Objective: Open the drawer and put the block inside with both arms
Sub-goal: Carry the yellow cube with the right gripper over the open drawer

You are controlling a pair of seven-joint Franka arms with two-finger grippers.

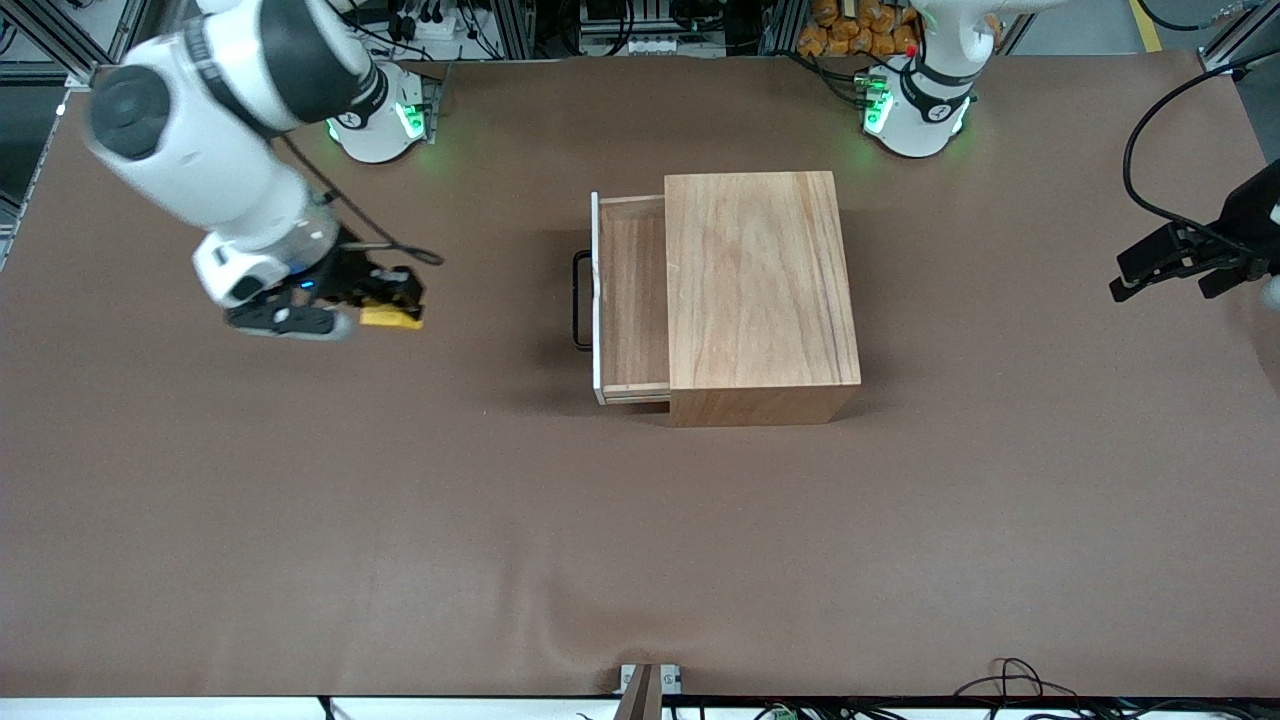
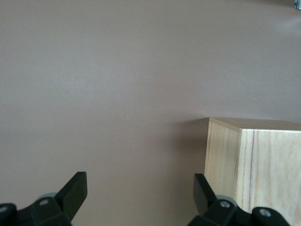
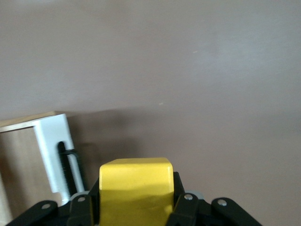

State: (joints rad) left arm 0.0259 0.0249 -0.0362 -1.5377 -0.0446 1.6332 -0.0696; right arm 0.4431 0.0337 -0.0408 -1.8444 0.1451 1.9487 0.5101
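Note:
The light-wood box (image 1: 760,290) stands mid-table with its drawer (image 1: 632,300) pulled out toward the right arm's end; the white front panel (image 1: 596,300) and black loop handle (image 1: 580,300) show. My right gripper (image 1: 395,305) hangs above the table between its base and the drawer, shut on the yellow block (image 1: 390,316). In the right wrist view the block (image 3: 135,190) sits between the fingers, with the drawer front (image 3: 54,150) off to one side. My left gripper (image 1: 1165,270) waits open at the left arm's end of the table, its fingers (image 2: 75,190) spread, the box (image 2: 256,174) ahead.
Brown cloth covers the table (image 1: 640,530). A black cable (image 1: 1150,150) loops above the left gripper. Both arm bases (image 1: 380,125) glow green along the table's edge farthest from the front camera. Loose cables (image 1: 1010,680) lie along the edge nearest to that camera.

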